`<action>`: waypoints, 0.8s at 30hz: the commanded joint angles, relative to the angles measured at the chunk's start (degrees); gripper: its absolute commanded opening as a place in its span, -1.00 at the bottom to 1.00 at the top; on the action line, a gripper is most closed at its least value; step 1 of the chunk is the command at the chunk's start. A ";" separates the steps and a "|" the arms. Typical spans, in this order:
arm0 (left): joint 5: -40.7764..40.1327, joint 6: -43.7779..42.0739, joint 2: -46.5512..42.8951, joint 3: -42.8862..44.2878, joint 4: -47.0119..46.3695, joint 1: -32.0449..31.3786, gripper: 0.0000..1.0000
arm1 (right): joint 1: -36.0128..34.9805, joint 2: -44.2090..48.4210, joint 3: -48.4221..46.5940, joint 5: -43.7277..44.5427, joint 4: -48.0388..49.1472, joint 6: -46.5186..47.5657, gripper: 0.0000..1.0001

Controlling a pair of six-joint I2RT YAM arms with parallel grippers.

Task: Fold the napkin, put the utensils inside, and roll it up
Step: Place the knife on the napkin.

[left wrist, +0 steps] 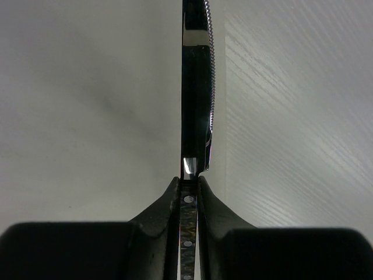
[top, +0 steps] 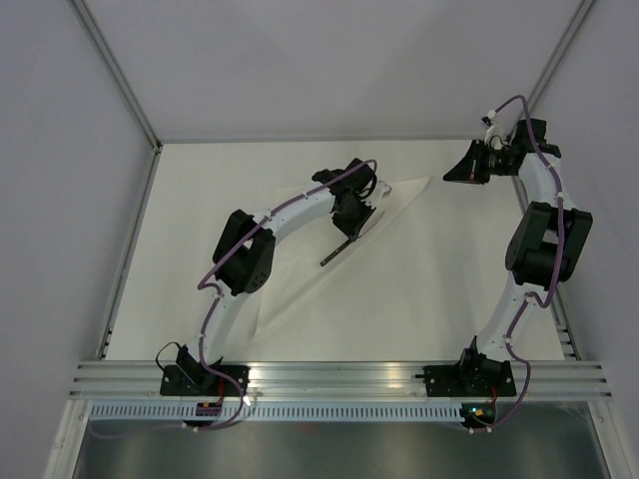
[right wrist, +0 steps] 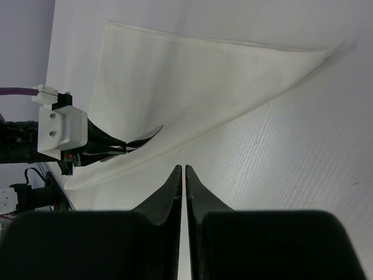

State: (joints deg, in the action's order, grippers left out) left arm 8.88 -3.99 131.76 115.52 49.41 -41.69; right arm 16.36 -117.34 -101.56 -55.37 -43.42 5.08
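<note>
The napkin (top: 399,200) lies folded into a long white triangle across the middle of the table, also in the right wrist view (right wrist: 192,81) and the left wrist view (left wrist: 87,116). My left gripper (top: 351,215) hovers over it, shut on the dark riveted handle of a knife (left wrist: 195,87), the only one of the utensils in view. Its serrated silvery blade points away from the fingers (left wrist: 163,204). The handle end (top: 334,254) sticks out toward the near side. My right gripper (top: 454,172) is at the back right, off the napkin, jaws shut (right wrist: 184,169) on nothing.
An aluminium rail (top: 339,377) runs along the near edge with both arm bases on it. Grey walls and slanted frame posts (top: 120,80) enclose the table on the left, back and right. Bare tabletop (top: 419,289) lies between the napkin and the right arm.
</note>
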 commanded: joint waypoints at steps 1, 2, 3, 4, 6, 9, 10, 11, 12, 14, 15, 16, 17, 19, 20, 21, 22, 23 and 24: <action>-1.15 1.43 1.13 -0.47 2.01 -0.50 -0.95 | 0.16 -0.61 0.22 -0.44 0.62 2.65 -0.81; -1.15 1.70 1.21 -0.74 1.66 -0.67 -0.95 | 0.16 -0.61 0.48 -0.44 0.53 2.91 -0.81; -1.15 1.96 1.04 -1.09 1.40 -0.67 -0.95 | 0.16 -0.61 0.66 -0.35 0.62 3.00 -0.81; -1.24 1.97 0.95 -1.79 0.96 -0.85 -0.95 | 0.16 -0.61 0.83 -0.26 0.62 3.09 -0.81; -2.20 2.93 0.95 -2.23 0.43 -0.93 -0.95 | 0.16 -0.61 1.01 -0.35 0.44 3.35 -0.81; -1.85 3.37 1.04 -3.02 -0.01 -0.93 -0.95 | 0.16 -0.61 1.27 -0.44 0.27 3.62 -0.81; -1.85 3.37 1.13 -3.55 -0.27 -1.11 -0.95 | 0.16 -0.61 1.36 -0.44 0.26 3.53 -0.82; -1.68 3.37 1.04 -3.81 -0.45 -1.20 -0.95 | 0.16 -0.70 1.54 -0.44 0.35 3.62 -0.82; -1.50 3.37 0.95 -4.16 -0.80 -1.29 -0.95 | 0.16 -0.70 1.54 -0.44 0.27 3.71 -0.82; -1.50 3.37 0.86 -5.04 -1.42 -1.55 -0.95 | 0.16 -0.70 1.71 -0.52 0.26 3.71 -0.82; -1.24 3.37 0.95 -5.39 -1.59 -1.64 -0.95 | 0.16 -0.70 1.71 -0.61 0.26 3.79 -0.82; -0.89 5.03 1.04 -5.57 -2.12 -1.64 -0.95 | 0.16 -0.79 1.89 -0.52 0.26 3.80 -0.82; -0.89 5.22 0.95 -5.66 -2.30 -1.72 -0.95 | 0.16 -0.70 1.98 -0.44 0.26 3.88 -0.82; -1.06 5.66 1.04 -5.75 -2.65 -1.99 -0.95 | 0.16 -0.96 1.98 -0.44 0.27 3.97 -0.82; -0.89 5.75 0.95 -5.66 -2.91 -1.99 -0.95 | 0.16 -0.96 1.98 -0.35 0.26 3.88 -0.82; -0.45 5.92 0.78 -5.66 -3.09 -2.08 -0.95 | 0.16 -0.96 1.98 -0.35 0.18 4.06 -0.82; -0.27 6.18 0.60 -5.57 -3.18 -2.16 -0.95 | 0.16 -0.87 2.07 -0.44 -0.08 4.23 -0.83; -0.01 6.27 0.60 -5.49 -3.44 -2.17 -0.95 | 0.16 -0.96 2.15 -0.35 0.00 4.23 -0.83; 0.34 6.45 0.60 -5.31 -3.35 -2.25 -0.95 | 0.16 -0.87 2.15 -0.44 0.00 4.32 -0.83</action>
State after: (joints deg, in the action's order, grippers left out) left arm 7.75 -1.02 132.75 109.75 46.94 -43.31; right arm 16.36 -117.93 -99.68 -55.35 -43.86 6.92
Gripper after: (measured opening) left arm 0.182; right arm 0.087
